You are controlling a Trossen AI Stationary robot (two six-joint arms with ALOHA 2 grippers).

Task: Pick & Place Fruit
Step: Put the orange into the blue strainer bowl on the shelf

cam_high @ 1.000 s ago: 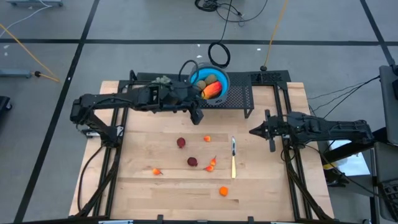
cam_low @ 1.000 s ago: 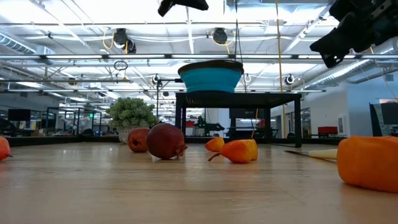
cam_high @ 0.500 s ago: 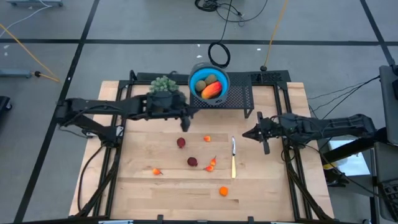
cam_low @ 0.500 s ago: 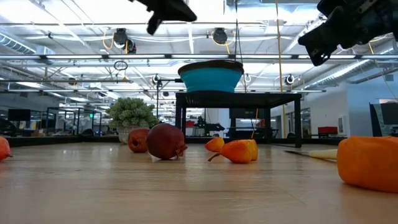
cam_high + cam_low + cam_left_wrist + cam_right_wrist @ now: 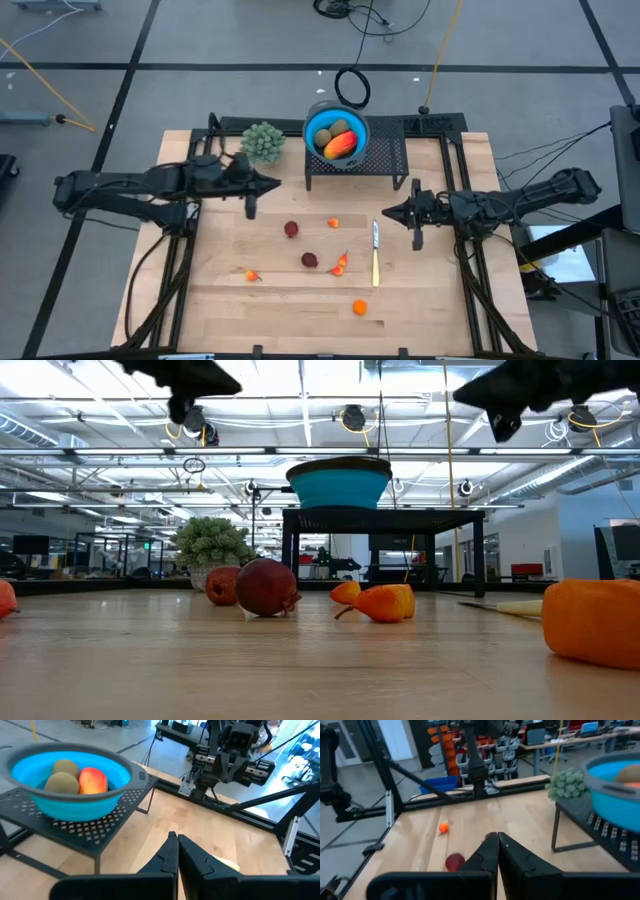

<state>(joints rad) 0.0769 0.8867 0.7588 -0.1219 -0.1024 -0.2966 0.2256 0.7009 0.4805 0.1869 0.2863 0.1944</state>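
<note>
Still, seven loose fruit (image 5: 310, 260) mid-table, three in blue bowl (image 5: 312, 132) at 12 o'clock. Left gripper (image 5: 250, 199) and right gripper (image 5: 414, 225) shut, empty. Likely light, hard, rolly: pinch across the middle.

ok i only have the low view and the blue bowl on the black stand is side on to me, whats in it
observer: the blue bowl holds an orange-red mango-like toy fruit and two brownish-green oval toy fruits
operator: and are the arms carrying anything
observer: no, the left hand and the right hand are both shut and empty
operator: whats the pale thing low on my right
observer: a thin knife with a pale yellow handle, lying flat on the wooden table
</note>
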